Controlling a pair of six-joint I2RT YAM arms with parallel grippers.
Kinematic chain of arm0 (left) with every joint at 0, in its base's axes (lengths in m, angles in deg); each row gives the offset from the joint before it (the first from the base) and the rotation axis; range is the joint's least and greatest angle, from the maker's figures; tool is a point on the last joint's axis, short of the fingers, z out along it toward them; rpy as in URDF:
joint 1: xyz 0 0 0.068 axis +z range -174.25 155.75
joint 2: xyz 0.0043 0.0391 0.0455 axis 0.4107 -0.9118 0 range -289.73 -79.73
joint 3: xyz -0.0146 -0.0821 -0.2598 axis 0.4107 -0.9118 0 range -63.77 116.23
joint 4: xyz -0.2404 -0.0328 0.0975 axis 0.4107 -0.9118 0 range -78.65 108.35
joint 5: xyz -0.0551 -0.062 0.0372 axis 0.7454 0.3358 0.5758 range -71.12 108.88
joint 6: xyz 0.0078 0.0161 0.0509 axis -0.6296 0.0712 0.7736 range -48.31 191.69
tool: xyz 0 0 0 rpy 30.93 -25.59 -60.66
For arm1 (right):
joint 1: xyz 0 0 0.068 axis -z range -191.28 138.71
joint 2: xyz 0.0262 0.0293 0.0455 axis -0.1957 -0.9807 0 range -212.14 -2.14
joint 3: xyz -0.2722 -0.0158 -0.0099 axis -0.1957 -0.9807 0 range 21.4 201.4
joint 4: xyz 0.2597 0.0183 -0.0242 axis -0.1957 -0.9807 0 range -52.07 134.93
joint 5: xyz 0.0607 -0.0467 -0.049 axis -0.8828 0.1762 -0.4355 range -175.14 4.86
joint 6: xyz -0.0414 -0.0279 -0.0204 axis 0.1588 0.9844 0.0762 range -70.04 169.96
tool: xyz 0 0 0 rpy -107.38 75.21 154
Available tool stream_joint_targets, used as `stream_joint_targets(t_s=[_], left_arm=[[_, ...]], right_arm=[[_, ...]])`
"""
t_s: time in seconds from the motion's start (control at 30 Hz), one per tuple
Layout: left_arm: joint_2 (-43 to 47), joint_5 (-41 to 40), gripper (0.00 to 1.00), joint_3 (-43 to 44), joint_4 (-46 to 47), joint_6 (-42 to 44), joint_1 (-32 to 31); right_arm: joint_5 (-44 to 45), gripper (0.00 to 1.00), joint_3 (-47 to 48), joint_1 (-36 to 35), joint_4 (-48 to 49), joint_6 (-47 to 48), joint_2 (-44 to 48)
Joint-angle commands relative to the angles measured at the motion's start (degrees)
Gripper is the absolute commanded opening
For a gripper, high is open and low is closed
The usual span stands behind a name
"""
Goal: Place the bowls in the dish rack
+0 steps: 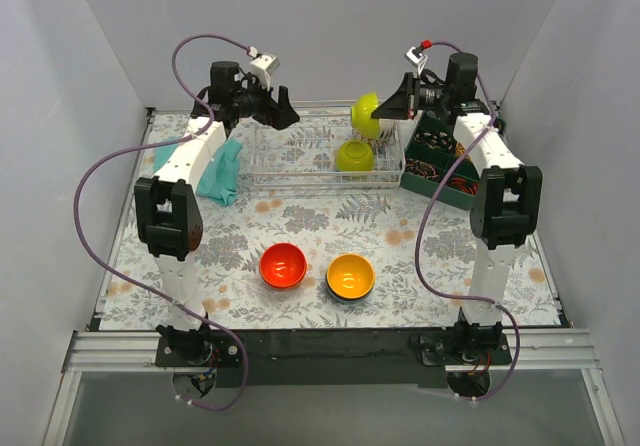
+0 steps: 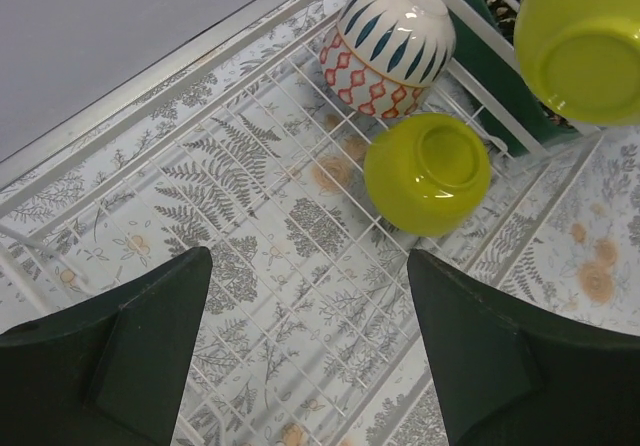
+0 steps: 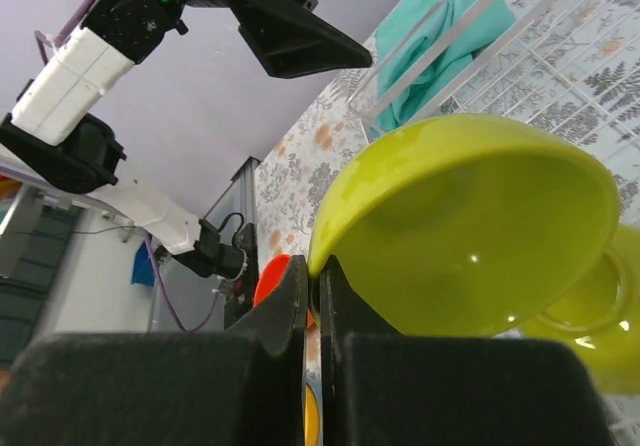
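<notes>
The white wire dish rack (image 1: 290, 161) stands at the back of the table. A lime-green bowl (image 1: 355, 155) lies upside down in its right end, also in the left wrist view (image 2: 428, 173), next to an upside-down blue-patterned bowl (image 2: 388, 45). My right gripper (image 1: 384, 112) is shut on the rim of a second lime-green bowl (image 1: 365, 114), held tilted above the rack's right end (image 3: 470, 221). My left gripper (image 1: 283, 116) is open and empty above the rack's left part (image 2: 310, 286). A red-orange bowl (image 1: 283, 265) and an orange-yellow bowl (image 1: 351, 276) sit on the near table.
A dark green compartment tray (image 1: 440, 166) of small items stands right of the rack. A teal cloth (image 1: 222, 171) lies left of the rack. White walls close in the back and both sides.
</notes>
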Motion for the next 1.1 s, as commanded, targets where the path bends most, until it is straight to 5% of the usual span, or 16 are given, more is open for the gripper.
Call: stream_joint_targets(t_s=[0.0,0.3,0.53,0.67,0.8,1.07], left_arm=[[-3.51,-3.77,0.79,6.03,-4.45,4.18,0.35],[-9.41,-8.68,0.73,7.71,-2.53,2.79,-0.88],[-9.41,-7.12,0.5,4.2,-0.15,0.67,-1.41],[-8.53,-6.06,0.23,1.65,0.46,0.32,-1.5],[-7.74,-4.74,0.05,-0.63,0.73,0.06,-1.58],[-8.53,-0.43,0.0,-0.38,0.9,-0.91,-3.51]], right_arm=[[-2.56,0.01,0.17,-3.37,24.84,-14.83,-2.39],[0.78,0.01,1.76,-9.7,28.45,-17.04,-9.6],[1.05,0.01,2.63,-10.94,28.28,-16.16,-14.25],[1.13,0.01,3.78,-10.85,28.28,-15.81,-16.54],[1.31,0.01,3.51,-10.94,28.28,-15.72,-17.69],[1.66,0.01,3.69,-11.03,28.1,-15.11,-19.01]])
